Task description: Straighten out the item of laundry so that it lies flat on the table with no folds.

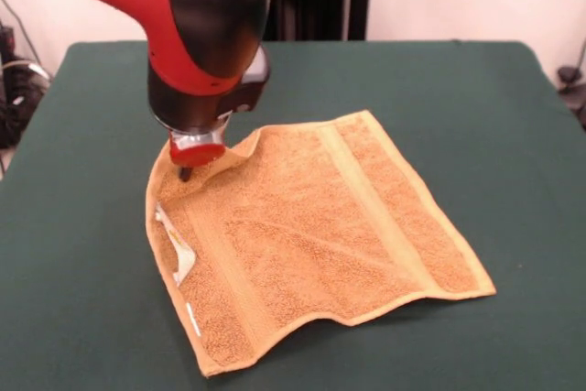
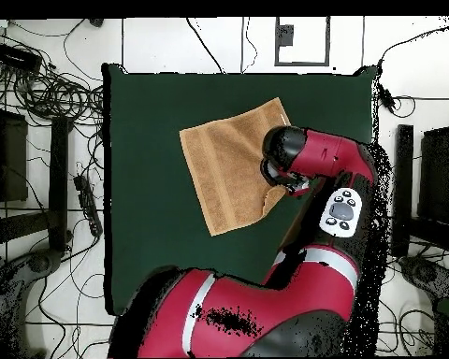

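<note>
The red-tipped end effector (image 1: 189, 160) is set down at a far corner of the small orange-tan terry-cloth towel (image 1: 311, 235), where the cloth is drawn up against it; whether that corner is pinched cannot be told; the towel is spread mid-counter on the dark green felt-topped counter (image 1: 82, 254), its left edge curled up, a white label (image 1: 182, 258) exposed there.

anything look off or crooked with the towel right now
Yes. The towel is not flat: the corner under the hand is lifted and curled, and the edge with the white label stands up off the table. It also lies askew to the table's edges.
</note>
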`<state>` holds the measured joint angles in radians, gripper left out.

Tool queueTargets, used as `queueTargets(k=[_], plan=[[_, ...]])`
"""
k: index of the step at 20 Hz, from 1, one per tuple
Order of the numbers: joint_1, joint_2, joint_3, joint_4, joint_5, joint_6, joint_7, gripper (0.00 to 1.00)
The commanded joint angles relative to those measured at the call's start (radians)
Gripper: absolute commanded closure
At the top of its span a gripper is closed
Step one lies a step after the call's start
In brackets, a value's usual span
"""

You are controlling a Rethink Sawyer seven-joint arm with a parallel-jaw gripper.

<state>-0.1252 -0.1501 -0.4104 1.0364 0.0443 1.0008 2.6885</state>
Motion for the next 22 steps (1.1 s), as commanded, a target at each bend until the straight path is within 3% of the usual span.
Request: queueTargets(k=[1, 5, 13, 22], plan=[[0.010, 0.004, 0.151, 0.114, -0.052, 0.082, -0.177, 0.00], [0.022, -0.040, 0.122, 0.122, -0.077, 0.139, -0.195, 0.00], [0.082, -0.129, -0.045, -0.029, -0.264, 0.259, -0.218, 0.00], [0.065, -0.172, 0.004, -0.100, -0.353, 0.299, -0.294, 0.00]])
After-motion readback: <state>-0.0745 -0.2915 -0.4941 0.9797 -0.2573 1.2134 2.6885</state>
